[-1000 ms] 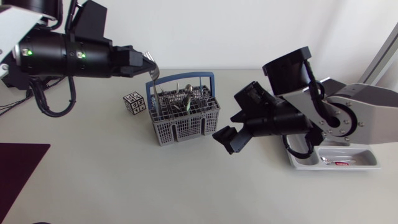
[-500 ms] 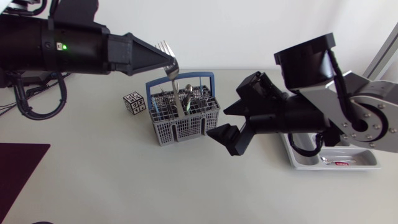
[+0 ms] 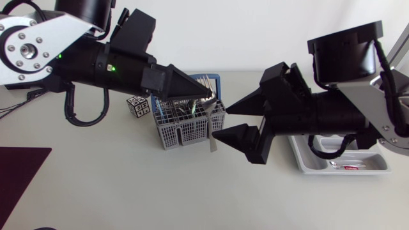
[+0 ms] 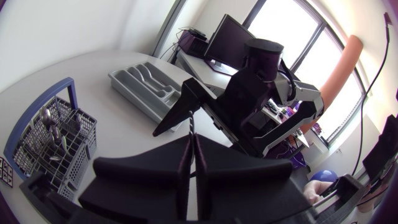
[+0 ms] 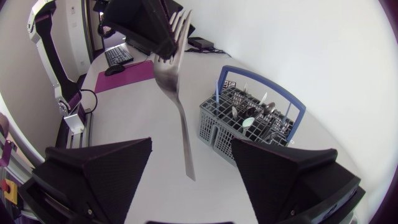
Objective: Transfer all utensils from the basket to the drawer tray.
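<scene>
L tool (image 3: pixel 206 98) clamps fork (image 3: pixel 211 130) | handle btwn open R tool (image 3: pixel 222 122) fingers

left end effector (image 3: pixel 209 98) pinched closed; right end effector (image 3: pixel 222 122) spread wide, facing it.

Black and silver-grey robot, matte finish.
The left arm (image 3: pixel 96 61) is a black cylinder with a small green light (image 3: pixel 112 66), a silver-grey plate (image 3: pixel 29 46) with round screws, and a looping black cable (image 3: pixel 69 112). The right arm (image 3: pixel 332 115) is black with a silver-grey link (image 3: pixel 383 118), a drum-shaped joint (image 3: pixel 345 48) and a black cable (image 3: pixel 337 147). The left gripper (image 3: pixel 209 96) and right gripper (image 3: pixel 222 122) have broad, tapering wedge fingers.
</scene>
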Available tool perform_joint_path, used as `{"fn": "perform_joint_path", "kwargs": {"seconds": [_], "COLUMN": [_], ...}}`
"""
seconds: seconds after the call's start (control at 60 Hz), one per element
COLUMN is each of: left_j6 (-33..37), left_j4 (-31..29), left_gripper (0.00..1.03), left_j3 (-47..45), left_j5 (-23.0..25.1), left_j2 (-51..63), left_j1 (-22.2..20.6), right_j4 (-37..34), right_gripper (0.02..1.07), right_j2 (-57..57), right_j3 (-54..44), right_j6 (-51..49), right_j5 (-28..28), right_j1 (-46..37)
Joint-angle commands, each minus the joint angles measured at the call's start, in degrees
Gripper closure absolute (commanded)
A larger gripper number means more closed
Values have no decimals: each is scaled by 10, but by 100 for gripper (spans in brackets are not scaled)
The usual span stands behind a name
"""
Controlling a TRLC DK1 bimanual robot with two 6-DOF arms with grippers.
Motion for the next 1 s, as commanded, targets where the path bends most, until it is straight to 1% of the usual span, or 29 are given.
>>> {"fn": "perform_joint_path", "kwargs": {"seconds": [0.0, 0.05, 0.15, 0.233, 0.267, 0.367, 0.4, 0.45, 0.5, 0.65, 0.733, 0.95, 0.983], "left_j6": [8, 5, 2, 3, 3, 2, 1, 0, -1, -2, -2, -5, -7], "left_j4": [1, -1, -6, -5, -5, -5, -5, -5, -5, -5, -4, -4, -4], "left_gripper": [100, 100, 100, 100, 100, 100, 100, 100, 100, 100, 100, 100, 98], "left_j3": [32, 38, 45, 44, 45, 48, 50, 52, 54, 56, 56, 54, 56], "left_j5": [15, 15, 19, 19, 19, 19, 19, 19, 19, 22, 24, 34, 35], "left_j2": [13, 19, 35, 41, 43, 46, 49, 51, 52, 56, 57, 55, 55], "left_j1": [-12, -14, -23, -26, -26, -24, -25, -25, -25, -24, -21, -19, -18], "right_j4": [-1, 3, 17, 45, 52, 57, 60, 60, 60, 60, 67, 66, 65], "right_gripper": [22, 25, 41, 60, 65, 68, 72, 73, 81, 93, 102, 102, 102], "right_j2": [2, 2, 2, 2, 2, 9, 10, 14, 19, 27, 24, 25, 25], "right_j3": [-20, -23, -29, -39, -42, -42, -42, -41, -39, -37, -40, -43, -43], "right_j6": [-17, -18, -27, -24, -22, -23, -25, -26, -26, -23, -15, -5, -5], "right_j5": [-10, -11, -18, -14, -14, -15, -16, -16, -18, -24, -24, -26, -26], "right_j1": [-3, -3, -3, -8, -10, -12, -12, -12, -11, -6, -7, 2, 11]}}
